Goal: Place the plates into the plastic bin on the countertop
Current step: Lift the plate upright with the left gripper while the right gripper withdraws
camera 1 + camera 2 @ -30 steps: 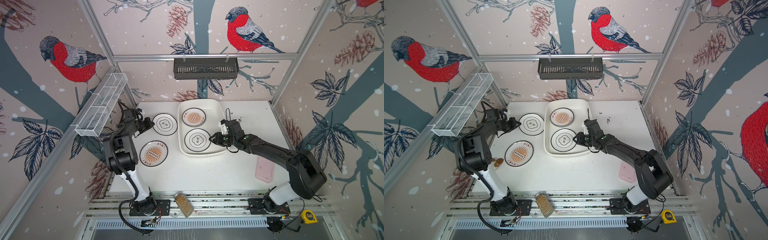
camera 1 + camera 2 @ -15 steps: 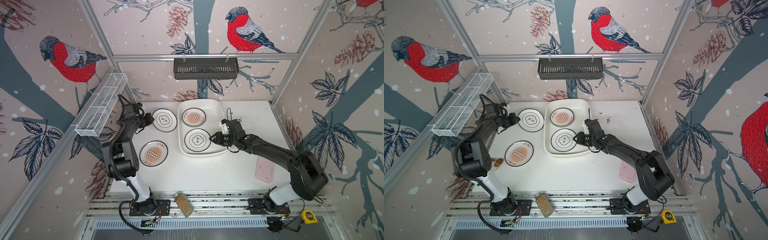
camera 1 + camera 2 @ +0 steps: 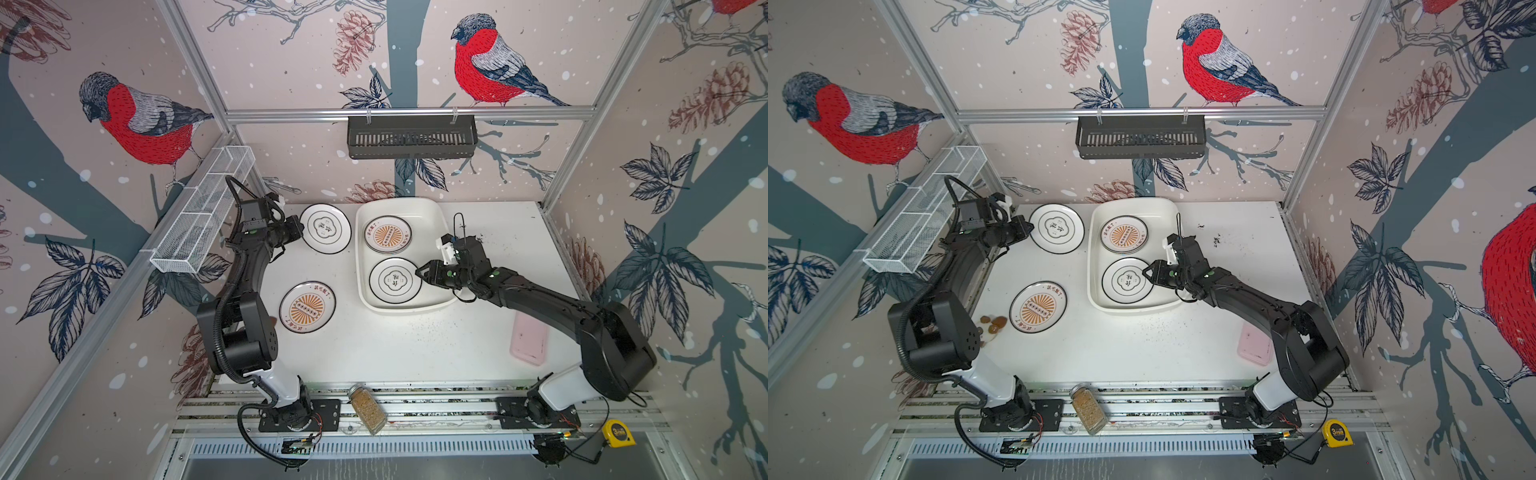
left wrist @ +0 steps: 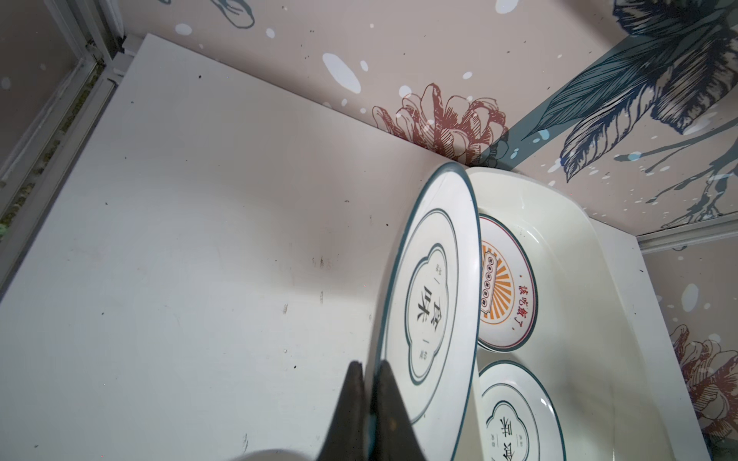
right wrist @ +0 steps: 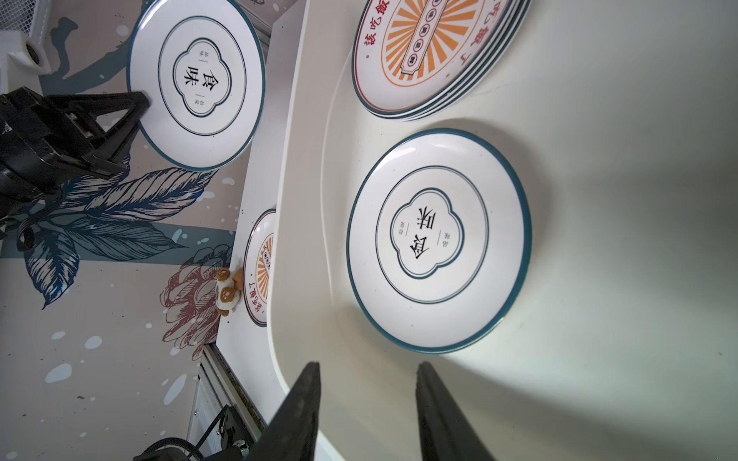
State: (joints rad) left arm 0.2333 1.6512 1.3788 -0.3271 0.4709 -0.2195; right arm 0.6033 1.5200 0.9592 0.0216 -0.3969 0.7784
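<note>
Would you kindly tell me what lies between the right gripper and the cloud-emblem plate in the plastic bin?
Only a bare strip of the plastic bin floor separates the right gripper from the cloud-emblem plate, as the right wrist view shows.

Seven plates point(image 3: 307, 306), four of them stacked, and one bin point(image 3: 424, 216).

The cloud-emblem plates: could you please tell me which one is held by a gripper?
The cloud-emblem plate outside the plastic bin, on the left arm's side: the left gripper pinches its rim. The second cloud-emblem plate lies free inside the bin.
</note>
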